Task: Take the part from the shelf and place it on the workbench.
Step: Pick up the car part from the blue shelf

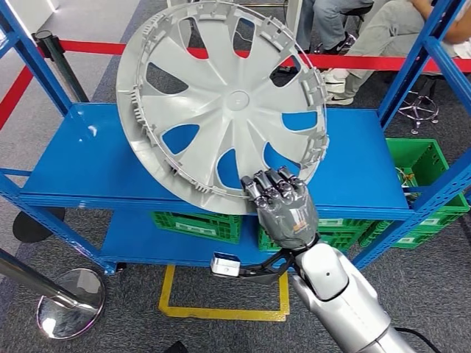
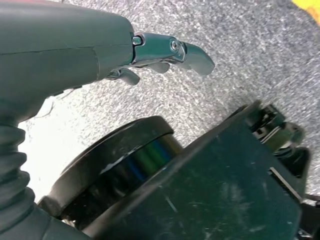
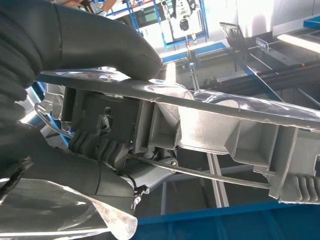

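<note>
Above the blue shelf (image 1: 83,158), your right hand (image 1: 283,209) grasps the grey wheel cover (image 1: 222,103) by its lower rim, holding it tilted and lifted off the shelf top. Right wrist view: thumb (image 3: 105,47) presses one face of the rim, fingers (image 3: 98,145) hook the clips behind. Your left hand (image 2: 166,52) hangs over grey floor, fingers loosely extended, holding nothing. Green crates (image 1: 194,224) sit on the tier below
</note>
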